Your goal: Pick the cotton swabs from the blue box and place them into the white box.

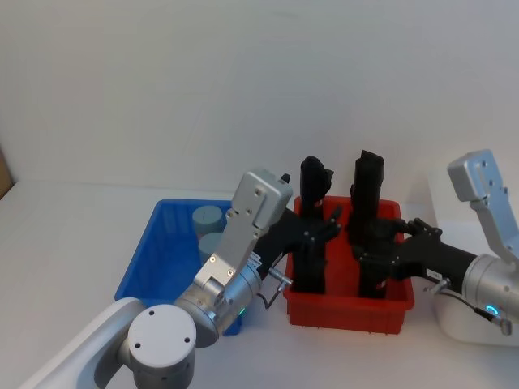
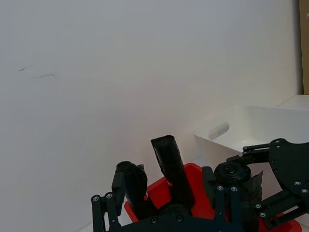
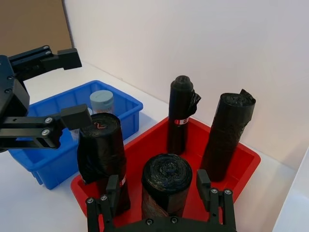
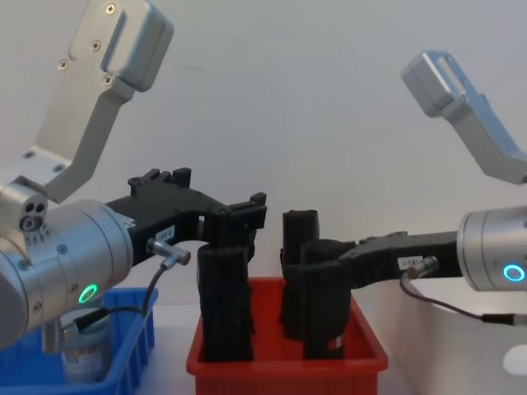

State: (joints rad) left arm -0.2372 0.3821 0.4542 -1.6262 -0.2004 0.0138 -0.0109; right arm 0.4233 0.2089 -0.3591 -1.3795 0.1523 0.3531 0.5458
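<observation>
Lab, bare white wall (image 1: 243,81), white tabletop (image 1: 73,219)

Lower centre of the head view: red bin (image 1: 345,311) holding four black rolls (image 3: 182,115), all standing upright (wrapped in glossy black film). White tabletop (image 1: 73,219) at left; pale wall (image 1: 243,73) across the top.

My left gripper (image 1: 323,228) and right gripper (image 3: 158,182) are matt black, and my arms (image 4: 107,49) are silver-grey. A green ring (image 4: 88,292) glows on my left wrist, a cyan ring (image 4: 515,272) on my right. The blue box (image 1: 142,267) on the left is bright blue, and the cotton swabs (image 1: 208,217) have pale grey-blue lids. The bin (image 1: 349,312) is red, and its rolls (image 3: 227,130) are black with thin red bands. The white box (image 2: 251,125), table (image 1: 65,227) and wall (image 1: 243,81) are white.
</observation>
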